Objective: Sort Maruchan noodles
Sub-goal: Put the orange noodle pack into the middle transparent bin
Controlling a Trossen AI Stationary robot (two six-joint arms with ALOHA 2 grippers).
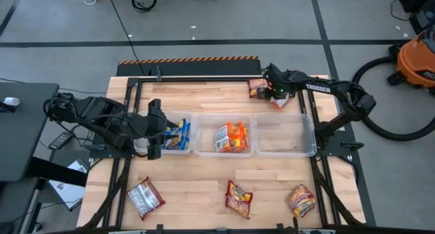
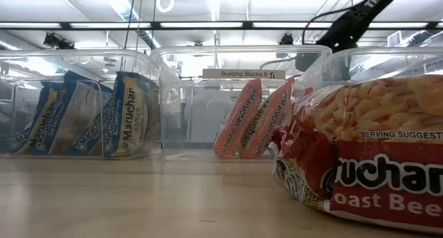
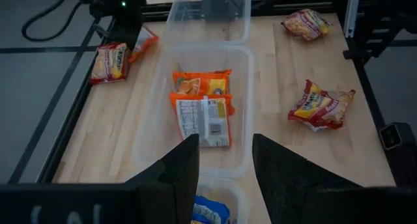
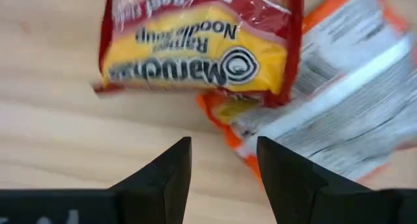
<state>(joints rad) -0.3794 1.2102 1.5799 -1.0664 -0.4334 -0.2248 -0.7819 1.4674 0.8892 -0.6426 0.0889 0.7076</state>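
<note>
Fingers of your right gripper (image 4: 220, 178) stand apart and empty just above the red packet (image 4: 199, 51) overlapping an orange packet (image 4: 339, 113) at the table's far edge; close on one only. Left gripper (image 3: 221, 168), also spread, waits over the blue-packet bin (image 1: 178, 149).

A robotics lab: framed wooden table (image 1: 204, 98), taped floor, shop vacuum (image 1: 416, 56).

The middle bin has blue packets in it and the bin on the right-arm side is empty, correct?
Not quite. The middle bin holds orange packets, as the high view shows; the blue packets are in the bin nearest the left gripper. The bin on the right-arm side is indeed empty.
</note>
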